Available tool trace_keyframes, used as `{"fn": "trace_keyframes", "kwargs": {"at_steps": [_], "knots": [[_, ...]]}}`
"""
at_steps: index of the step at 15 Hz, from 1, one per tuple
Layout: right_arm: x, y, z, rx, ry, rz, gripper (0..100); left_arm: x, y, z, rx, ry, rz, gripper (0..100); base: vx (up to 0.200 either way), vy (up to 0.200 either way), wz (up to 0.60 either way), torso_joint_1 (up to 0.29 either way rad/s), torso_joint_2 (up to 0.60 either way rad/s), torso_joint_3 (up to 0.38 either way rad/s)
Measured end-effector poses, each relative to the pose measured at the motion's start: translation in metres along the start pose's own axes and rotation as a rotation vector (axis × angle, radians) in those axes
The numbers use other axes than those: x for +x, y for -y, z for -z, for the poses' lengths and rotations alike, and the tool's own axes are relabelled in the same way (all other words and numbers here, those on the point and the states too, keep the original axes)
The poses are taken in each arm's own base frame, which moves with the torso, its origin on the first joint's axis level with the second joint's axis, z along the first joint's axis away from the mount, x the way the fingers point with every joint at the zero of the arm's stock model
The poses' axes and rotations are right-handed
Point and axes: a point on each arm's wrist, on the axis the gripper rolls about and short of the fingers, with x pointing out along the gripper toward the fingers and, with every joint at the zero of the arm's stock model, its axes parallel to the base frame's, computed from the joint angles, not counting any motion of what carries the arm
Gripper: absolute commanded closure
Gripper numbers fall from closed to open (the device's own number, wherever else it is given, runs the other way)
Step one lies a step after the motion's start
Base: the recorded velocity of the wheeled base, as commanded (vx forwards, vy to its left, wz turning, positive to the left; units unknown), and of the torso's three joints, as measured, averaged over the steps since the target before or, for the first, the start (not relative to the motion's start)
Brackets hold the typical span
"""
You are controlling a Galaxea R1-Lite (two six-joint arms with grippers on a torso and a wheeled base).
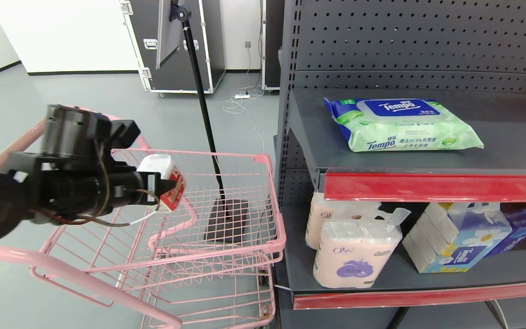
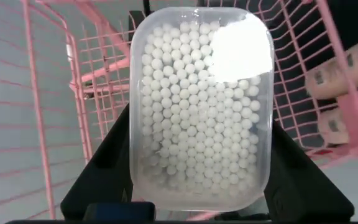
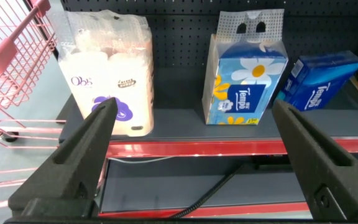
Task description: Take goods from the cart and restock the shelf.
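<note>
So the left gripper [image 1: 166,187] is clamped on a clear plastic tub [image 2: 201,106] packed with little white round tips (cotton swabs, by the look of it), with a red label on the side. One finger sits on each long side of the tub. It's held up in the air over the basket of the pink wire cart [image 1: 240,157], well apart from the shelf unit. The right gripper [image 3: 191,155] is spread wide with nothing between its fingers, and it sits in front of a lower shelf [image 1: 299,260]. It faces a pack of toilet rolls [image 3: 107,74] and a blue-and-white pack of tissues [image 3: 247,78], with a darker blue pack [image 3: 322,78] just beside that one. One level up, a green pack of wet wipes [image 1: 402,125] lies flat on the upper shelf [image 1: 509,146], right above the toilet rolls.
</note>
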Motion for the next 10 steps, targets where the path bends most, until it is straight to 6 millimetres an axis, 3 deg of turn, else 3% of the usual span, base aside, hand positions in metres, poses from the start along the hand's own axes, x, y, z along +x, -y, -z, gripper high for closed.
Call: {"fn": "trace_keyframes", "kwargs": {"at_steps": [4,6,10], "knots": [[0.0,0.0,0.0,0.001,0.0,0.0,0,-0.099,-0.015,0.022,-0.018,0.11,0.007,100,0.0,0.0,0.0,0.0,0.0,0.0],[0.0,0.0,0.0,0.002,0.0,0.001,0,-0.146,-0.022,0.045,-0.024,0.172,0.012,100,0.0,0.0,0.0,0.0,0.0,0.0],[0.0,0.0,0.0,0.001,0.0,0.0,0,-0.213,-0.032,0.099,-0.027,0.331,0.03,100,0.0,0.0,0.0,0.0,0.0,0.0]]}}
